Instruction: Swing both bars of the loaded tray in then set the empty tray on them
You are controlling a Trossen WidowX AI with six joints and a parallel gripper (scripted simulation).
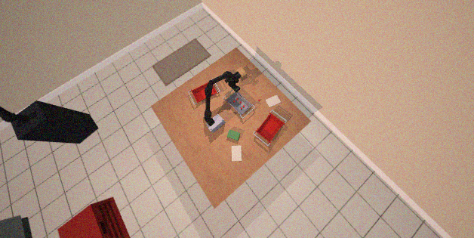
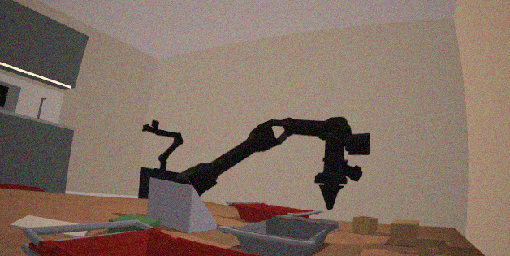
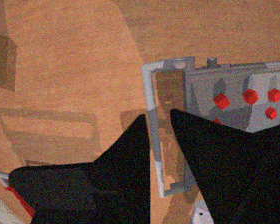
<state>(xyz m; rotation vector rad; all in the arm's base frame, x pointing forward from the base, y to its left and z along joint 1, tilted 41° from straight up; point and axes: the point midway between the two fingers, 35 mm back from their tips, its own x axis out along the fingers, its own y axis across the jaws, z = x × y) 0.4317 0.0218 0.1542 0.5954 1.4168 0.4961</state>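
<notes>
The loaded grey tray (image 1: 233,103) (image 2: 280,243) (image 3: 206,79) stands mid-table with small red blocks (image 1: 240,103) (image 3: 250,96) inside. One wire bar (image 3: 150,95) is swung out over its far end; the other bar (image 1: 249,113) (image 2: 226,229) is out over the opposite end. My gripper (image 1: 237,90) (image 2: 329,208) (image 3: 157,117) points down above the far end, partly open and empty; in the wrist view the bar shows below the narrow gap between its fingers. Two empty red trays lie apart from it: one (image 1: 269,127) (image 2: 101,245) at the right, one (image 1: 198,93) (image 2: 260,211) at the left, partly behind the arm.
Wooden blocks (image 1: 241,72) (image 2: 365,225) stand beyond the loaded tray's far end. A pale wedge (image 1: 216,122) (image 2: 170,206) and a green block (image 1: 233,134) (image 2: 134,219) stand near the arm's base. White flat pieces (image 1: 272,101) (image 1: 236,153) and a small red block (image 1: 259,100) lie on the table.
</notes>
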